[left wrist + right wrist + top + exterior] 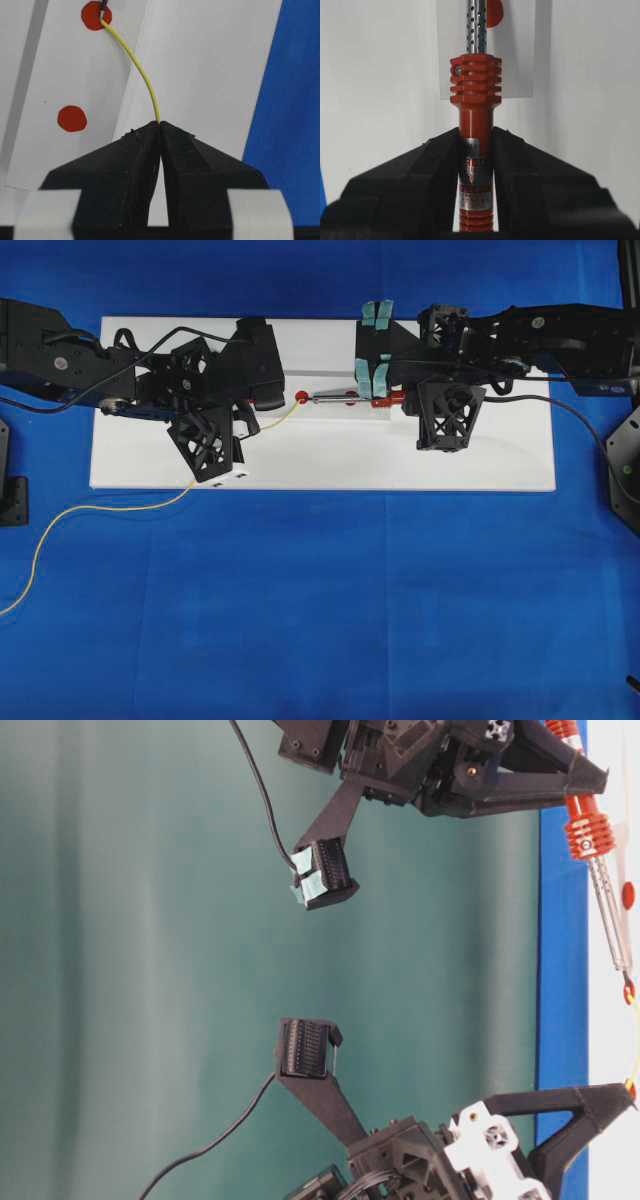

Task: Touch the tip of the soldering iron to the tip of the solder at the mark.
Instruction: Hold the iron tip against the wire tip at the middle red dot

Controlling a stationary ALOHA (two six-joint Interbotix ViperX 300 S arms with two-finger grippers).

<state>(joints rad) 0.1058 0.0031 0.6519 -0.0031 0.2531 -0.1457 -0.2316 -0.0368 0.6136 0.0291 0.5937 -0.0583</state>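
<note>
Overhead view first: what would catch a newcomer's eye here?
The two black arms meeting over the white board on the blue cloth. At the red round mark between them, the thin yellow solder wire, pinched in the shut left gripper, touches the metal tip of the red-handled soldering iron, clamped in the right gripper.

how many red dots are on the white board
3. One red dot sits at the top of the left wrist view, where the solder tip meets the iron's tip. Another red dot lies by the left gripper, bare, and a third under the iron's metal barrel. The arms may hide more.
</note>
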